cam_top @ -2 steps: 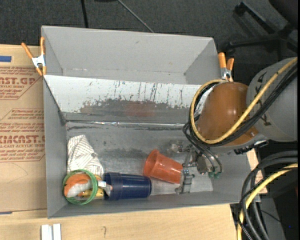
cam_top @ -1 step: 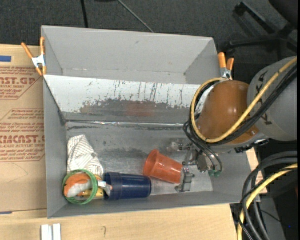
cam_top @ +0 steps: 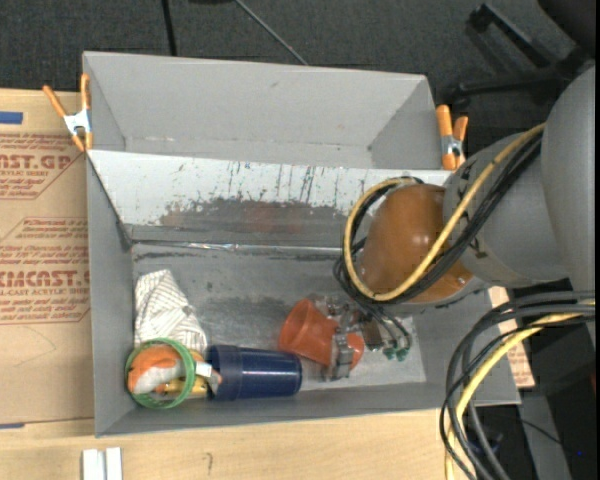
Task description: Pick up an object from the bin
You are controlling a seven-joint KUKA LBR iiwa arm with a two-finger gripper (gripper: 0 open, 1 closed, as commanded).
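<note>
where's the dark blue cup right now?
Camera view: the dark blue cup lies on its side by the lower wall of the bin, left of centre, between the green-ringed orange toy and the orange cup.

Light diffuse, from above. Bin (cam_top: 250, 108) back wall brightest toward 12 o'clock; floor duller. Arm (cam_top: 570, 198) casts soft shadow near 4 o'clock; detail there probably lost.
</note>
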